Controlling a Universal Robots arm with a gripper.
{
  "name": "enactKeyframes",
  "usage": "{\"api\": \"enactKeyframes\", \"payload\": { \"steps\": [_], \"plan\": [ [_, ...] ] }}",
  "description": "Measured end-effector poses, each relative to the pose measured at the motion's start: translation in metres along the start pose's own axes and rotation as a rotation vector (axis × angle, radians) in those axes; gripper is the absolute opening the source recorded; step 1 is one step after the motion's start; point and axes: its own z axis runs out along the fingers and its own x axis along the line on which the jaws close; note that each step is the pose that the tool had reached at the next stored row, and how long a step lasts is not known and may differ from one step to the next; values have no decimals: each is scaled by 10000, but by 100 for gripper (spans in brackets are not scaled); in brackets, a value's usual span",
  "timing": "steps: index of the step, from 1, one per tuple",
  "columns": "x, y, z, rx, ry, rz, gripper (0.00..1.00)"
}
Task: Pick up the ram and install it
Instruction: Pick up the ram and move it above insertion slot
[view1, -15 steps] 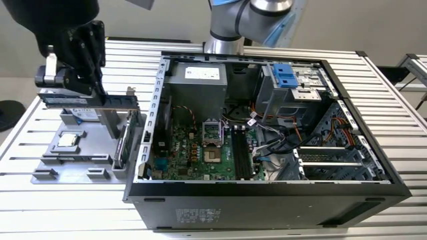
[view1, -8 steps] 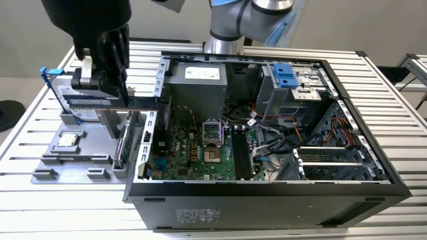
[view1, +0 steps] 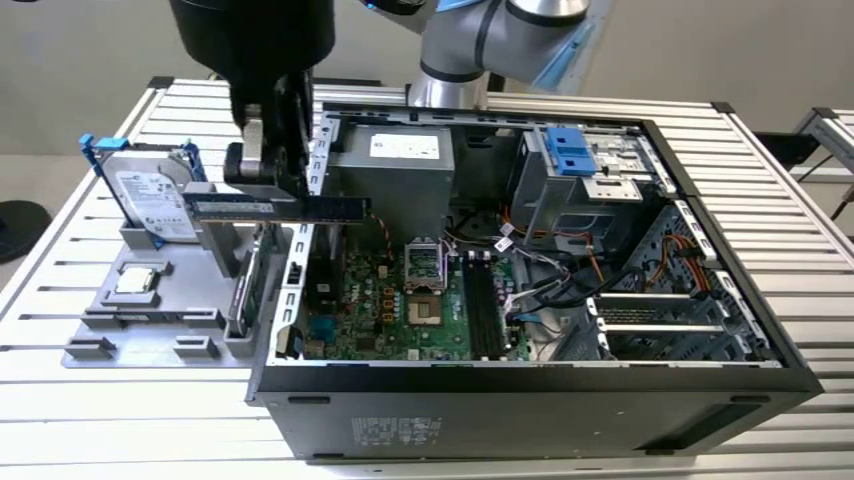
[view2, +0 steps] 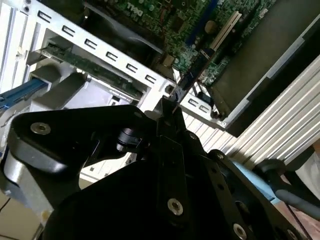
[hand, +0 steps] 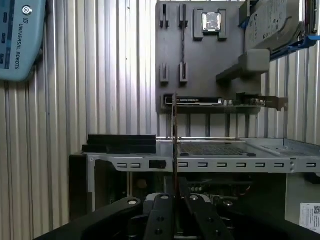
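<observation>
Carrying the ram (view1: 334, 207) is the step now, with the claw (view1: 271, 190) pinched shut on it. It must meet its memory slot (view1: 478, 305) straight.

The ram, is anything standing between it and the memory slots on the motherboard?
The end effector holds the ram over the case's slotted wall; the memory slots lie uncovered, with cables beside them. Nothing visible blocks the way.
</observation>
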Motion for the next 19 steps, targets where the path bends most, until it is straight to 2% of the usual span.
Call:
{"api": "enactKeyframes", "payload": {
  "steps": [10, 19],
  "plan": [
    [-56, -455, 39, 0, -1, 2, 0],
    [-140, -862, 48, -3, -16, 1, 0]
  ]
}}
